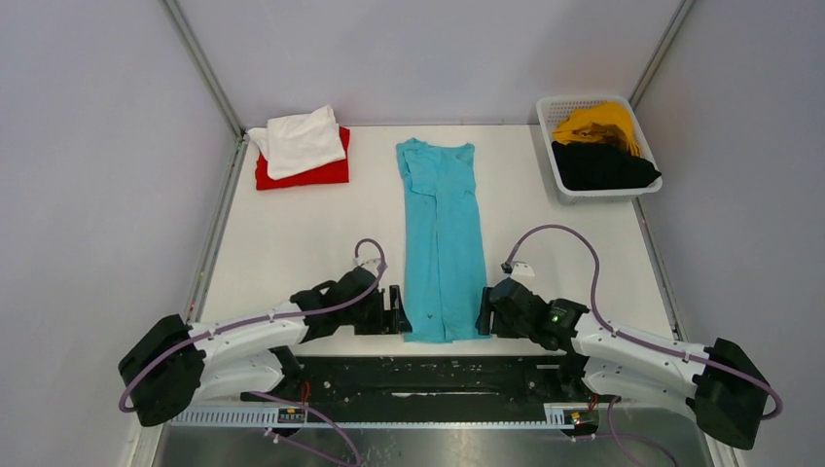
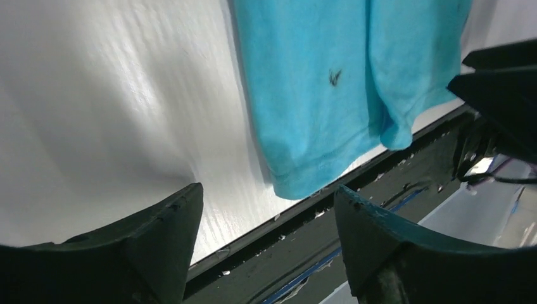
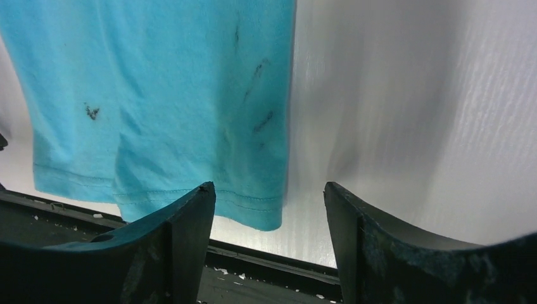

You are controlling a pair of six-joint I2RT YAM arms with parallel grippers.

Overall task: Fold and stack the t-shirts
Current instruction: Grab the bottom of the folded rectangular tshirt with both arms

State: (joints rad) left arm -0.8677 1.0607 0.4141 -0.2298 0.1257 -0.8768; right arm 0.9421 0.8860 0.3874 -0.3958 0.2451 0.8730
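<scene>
The turquoise t-shirt (image 1: 443, 233) lies folded into a long narrow strip down the middle of the table, hem at the near edge. It also shows in the left wrist view (image 2: 329, 82) and the right wrist view (image 3: 158, 95). My left gripper (image 1: 399, 309) is open just left of the hem's corner, apart from the cloth. My right gripper (image 1: 482, 311) is open just right of the hem's other corner. A folded white t-shirt (image 1: 300, 139) lies on a folded red t-shirt (image 1: 321, 173) at the far left. The mustard yellow t-shirt (image 1: 595, 124) and black t-shirt (image 1: 601, 165) are in the basket.
The white mesh basket (image 1: 556, 165) stands at the far right corner. The table's near edge and a black rail (image 1: 438, 375) run just below the hem. Grey walls close in the left, far and right sides.
</scene>
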